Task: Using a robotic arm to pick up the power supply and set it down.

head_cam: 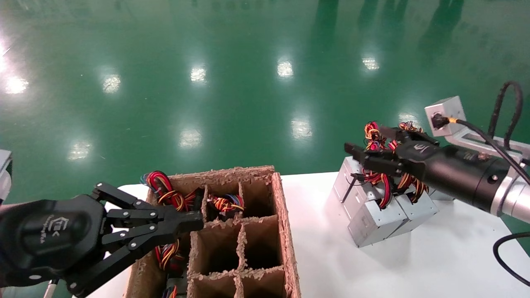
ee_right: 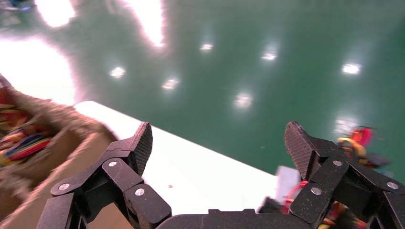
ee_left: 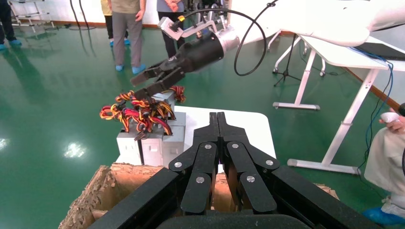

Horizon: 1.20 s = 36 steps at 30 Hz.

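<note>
Several silver power supply boxes (head_cam: pixel 374 221) stand clustered on the white table (head_cam: pixel 323 256), with red, yellow and black wires (head_cam: pixel 383 182) piled on top. My right gripper (head_cam: pixel 364 138) hovers open just above that wire bundle and holds nothing. In the right wrist view its jaws (ee_right: pixel 219 140) stand wide apart over the table edge, with wires (ee_right: pixel 356 140) beside one finger. In the left wrist view that gripper (ee_left: pixel 148 83) hangs over the cluster (ee_left: pixel 153 143). My left gripper (head_cam: pixel 198 223) (ee_left: pixel 217 117) is shut and empty, above the cardboard box.
A brown cardboard box (head_cam: pixel 285 223) with divider cells sits on the table's left half. Wired power supplies (head_cam: pixel 169 196) fill its left cells. Green floor lies beyond the table. People (ee_left: pixel 126 28) and white tables (ee_left: pixel 334 52) stand farther off.
</note>
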Each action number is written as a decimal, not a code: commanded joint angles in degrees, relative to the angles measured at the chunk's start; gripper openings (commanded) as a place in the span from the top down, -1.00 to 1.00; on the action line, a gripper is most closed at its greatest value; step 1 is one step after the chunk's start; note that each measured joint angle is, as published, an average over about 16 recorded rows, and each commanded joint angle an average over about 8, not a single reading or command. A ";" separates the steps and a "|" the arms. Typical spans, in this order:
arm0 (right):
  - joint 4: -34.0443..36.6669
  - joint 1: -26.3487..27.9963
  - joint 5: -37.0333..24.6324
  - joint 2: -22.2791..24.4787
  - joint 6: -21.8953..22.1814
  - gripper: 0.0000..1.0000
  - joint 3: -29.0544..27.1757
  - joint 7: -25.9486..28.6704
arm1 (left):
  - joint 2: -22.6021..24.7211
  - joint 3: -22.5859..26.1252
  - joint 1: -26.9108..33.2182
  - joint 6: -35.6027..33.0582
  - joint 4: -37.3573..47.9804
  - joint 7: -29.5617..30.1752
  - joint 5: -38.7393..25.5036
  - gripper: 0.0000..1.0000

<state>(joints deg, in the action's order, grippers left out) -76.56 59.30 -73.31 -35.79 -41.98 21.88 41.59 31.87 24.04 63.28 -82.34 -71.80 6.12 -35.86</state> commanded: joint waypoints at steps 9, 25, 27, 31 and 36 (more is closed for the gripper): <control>0.75 0.57 7.93 0.19 -11.03 -1.00 -1.48 -7.78 | 0.00 0.00 0.00 0.00 0.00 0.00 0.00 -1.00; 1.97 1.49 20.76 0.51 -28.86 -1.00 -3.87 -20.36 | 0.00 0.00 0.00 0.00 0.00 0.00 0.00 -1.00; 2.12 1.61 22.36 0.54 -31.09 -1.00 -4.17 -21.93 | 0.00 0.00 0.00 0.00 0.00 0.00 0.00 -1.00; 2.42 1.84 25.57 0.62 -35.55 -1.00 -4.77 -25.08 | 0.00 0.00 0.00 0.00 0.00 0.00 0.00 -1.00; 2.78 2.11 29.38 0.72 -40.84 -1.00 -5.48 -28.81 | 0.00 0.00 0.00 0.00 0.00 0.00 0.00 -1.00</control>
<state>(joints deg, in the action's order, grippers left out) -73.82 61.39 -44.30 -35.08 -82.29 16.47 13.24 31.87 24.04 63.28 -82.33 -71.79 6.12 -35.86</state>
